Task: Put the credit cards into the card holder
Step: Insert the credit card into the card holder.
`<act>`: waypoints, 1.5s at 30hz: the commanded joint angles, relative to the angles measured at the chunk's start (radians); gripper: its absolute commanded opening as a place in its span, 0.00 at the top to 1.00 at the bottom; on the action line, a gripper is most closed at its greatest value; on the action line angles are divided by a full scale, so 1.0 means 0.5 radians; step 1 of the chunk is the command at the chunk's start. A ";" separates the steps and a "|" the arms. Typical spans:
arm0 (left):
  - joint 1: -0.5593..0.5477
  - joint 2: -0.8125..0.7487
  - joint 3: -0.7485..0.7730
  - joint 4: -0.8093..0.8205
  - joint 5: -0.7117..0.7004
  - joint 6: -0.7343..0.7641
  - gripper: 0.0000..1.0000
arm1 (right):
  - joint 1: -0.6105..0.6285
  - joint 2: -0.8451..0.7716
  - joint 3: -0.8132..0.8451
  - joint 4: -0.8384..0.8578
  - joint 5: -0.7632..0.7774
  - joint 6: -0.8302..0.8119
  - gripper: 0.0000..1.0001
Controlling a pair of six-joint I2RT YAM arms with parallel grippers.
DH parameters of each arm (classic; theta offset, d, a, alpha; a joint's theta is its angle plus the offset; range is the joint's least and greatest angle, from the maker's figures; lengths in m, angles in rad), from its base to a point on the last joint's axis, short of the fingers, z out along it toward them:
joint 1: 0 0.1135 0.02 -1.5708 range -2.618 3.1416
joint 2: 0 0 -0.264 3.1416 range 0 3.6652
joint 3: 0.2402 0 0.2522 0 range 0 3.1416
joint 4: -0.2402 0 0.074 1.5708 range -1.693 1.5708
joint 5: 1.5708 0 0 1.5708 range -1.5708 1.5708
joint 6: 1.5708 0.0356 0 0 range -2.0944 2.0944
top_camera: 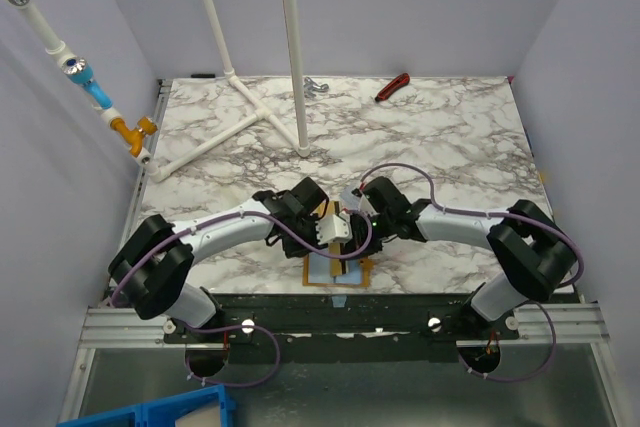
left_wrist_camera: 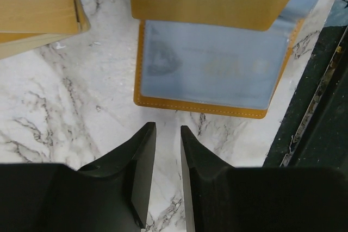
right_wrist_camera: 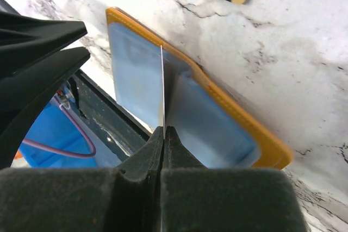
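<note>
- In the upper left of the left wrist view lies a gold-tan rectangular card on the white marble-patterned tabletop; it appears to rest on something pale beneath it, which cannot be made out.
- At the bottom centre of that view the left gripper stands with its black jaws parted by a narrow gap and nothing between them, hovering over bare marble just short of the holder's stitched edge.
- At the centre of the same view, the mustard-yellow leather card holder with a clear blue-tinted plastic sleeve lies open and flat near the table's dark front rail.
- In the overhead view both arms meet at lower centre, above the holder.
- In the right wrist view the right gripper is clamped tight on a thin gold-tan card, held edge-on and upright over the sleeve.
- At the top right of that view sits the other gold-tan card's dark stripe, well clear of the holder.
- Judged step: inserting the held card; whether its edge has entered the sleeve mouth cannot be told.
- The next move likely calls for tilting the card flatter and sliding it under the plastic, perhaps with the left gripper steadying the holder.
</note>
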 commanded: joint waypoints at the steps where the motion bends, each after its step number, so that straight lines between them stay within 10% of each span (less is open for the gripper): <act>1: -0.057 -0.070 -0.089 0.116 0.057 0.026 0.74 | 0.006 0.035 -0.064 0.092 0.023 0.022 0.99; 45: -0.513 0.151 -0.151 0.442 -0.246 -0.222 0.76 | -0.118 -0.065 -0.212 0.145 0.301 0.007 0.99</act>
